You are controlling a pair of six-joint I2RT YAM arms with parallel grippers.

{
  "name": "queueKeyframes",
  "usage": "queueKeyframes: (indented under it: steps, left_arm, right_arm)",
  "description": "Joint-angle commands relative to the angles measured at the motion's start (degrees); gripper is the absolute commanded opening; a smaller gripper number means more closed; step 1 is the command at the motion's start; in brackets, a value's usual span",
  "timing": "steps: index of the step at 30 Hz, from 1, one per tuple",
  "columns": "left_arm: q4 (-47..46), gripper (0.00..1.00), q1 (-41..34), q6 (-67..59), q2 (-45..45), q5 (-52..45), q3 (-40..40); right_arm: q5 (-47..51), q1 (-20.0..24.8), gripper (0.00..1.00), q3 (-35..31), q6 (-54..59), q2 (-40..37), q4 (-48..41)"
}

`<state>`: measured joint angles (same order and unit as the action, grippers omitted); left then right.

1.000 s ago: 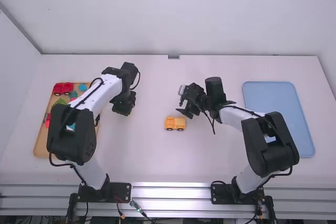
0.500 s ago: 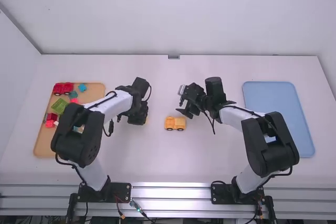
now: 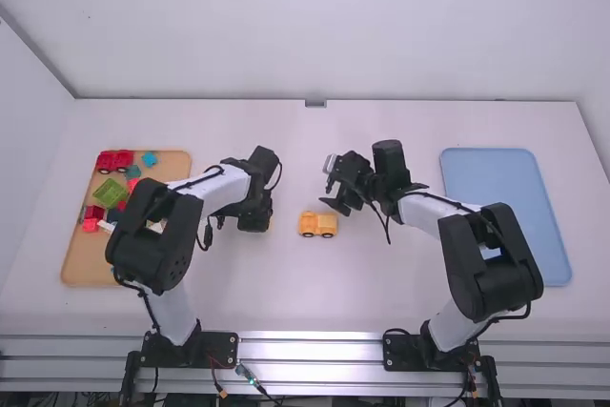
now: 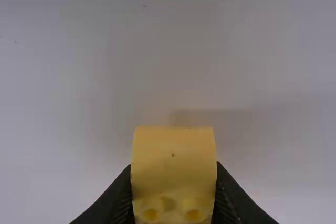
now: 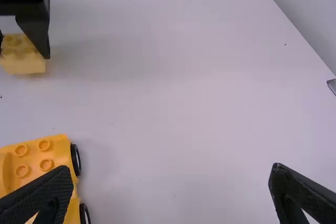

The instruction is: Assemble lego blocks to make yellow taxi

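My left gripper [image 3: 254,222] is above the table, left of the yellow wheeled base [image 3: 317,224]. In the left wrist view the left gripper [image 4: 173,195] is shut on a yellow block [image 4: 173,156]. That yellow block [image 5: 22,56] also shows in the right wrist view, between the left gripper's fingers. My right gripper [image 3: 334,183] stays just behind the base, its fingers apart. The right wrist view has the right gripper [image 5: 173,182] open with nothing between its fingers, and the studded yellow base [image 5: 39,163] beside one finger.
An orange tray [image 3: 86,272] at the left holds a red wheeled piece [image 3: 115,161], a green block [image 3: 110,193] and several other pieces, partly behind the left arm. A blue tray [image 3: 505,188] lies at the right, partly behind the right arm.
My left gripper has moved right from near the orange tray, toward the yellow base, and slightly nearer the camera. The right arm and the base have stayed still.
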<state>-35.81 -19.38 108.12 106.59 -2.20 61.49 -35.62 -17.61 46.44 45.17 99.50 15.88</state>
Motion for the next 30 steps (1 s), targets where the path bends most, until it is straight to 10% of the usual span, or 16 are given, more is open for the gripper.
queueKeyframes:
  steps: [1,12,14,16,30]
  left_arm:
    - [-0.57,0.02,-0.50,0.55,0.96,-0.31,1.36]
    - [-0.31,0.16,-0.46,1.84,1.27,-0.74,0.70]
    - [-0.02,0.27,-0.44,1.84,1.27,-0.76,0.70]
    - [0.11,0.60,-0.15,2.10,1.27,-1.07,0.68]
    - [-3.91,0.80,1.46,-6.14,1.20,-3.74,3.87]
  right_arm:
    - [-0.50,0.00,0.99,1.14,-0.37,-0.61,-0.09]
    - [-0.48,-0.02,0.99,1.14,-0.39,-0.61,-0.13]
    - [-0.48,-0.11,0.99,1.14,-0.37,-0.61,-0.26]
    - [-0.48,-0.02,0.99,1.14,-0.37,-0.61,-0.28]
    - [-0.48,-0.02,0.99,1.14,-0.37,-0.61,-0.28]
